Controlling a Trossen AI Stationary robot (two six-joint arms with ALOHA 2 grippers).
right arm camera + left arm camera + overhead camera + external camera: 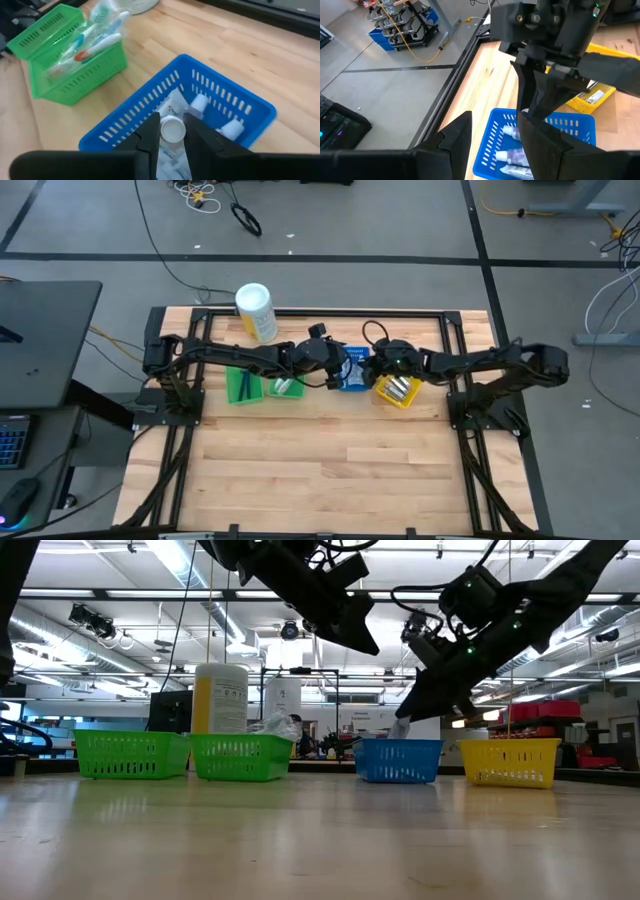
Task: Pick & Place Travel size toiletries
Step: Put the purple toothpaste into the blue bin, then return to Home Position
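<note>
A small white tube (172, 129) is in my right gripper (172, 135), which is shut on it above the blue bin (125, 120). More white tubes (200, 102) lie in that bin. Toothbrushes (92, 40) stick out of a green bin (60, 80). Silvery pieces (400, 388) lie in the yellow bin (385, 394). My left gripper (495, 145) hangs open over the blue bin's (495, 145) left part, with nothing between its fingers. In the low view my right gripper (415, 710) is just above the blue bin (398, 762) and my left gripper (352, 628) is higher. My right gripper pinches the tube at its round white cap end (173, 123) between its two fingers. The fingers slant down from the table's right side. The tube is clear of the blue bin's contents, and its white end (400, 727) shows just below the fingers, above the bin's rim.
A big white-and-yellow canister (255, 310) stands at the far edge, left of centre. Two green bins (243, 386) (285, 387) stand in a row with the blue bin (352, 372) and the yellow one. The near half of the wooden table (330, 470) is bare.
</note>
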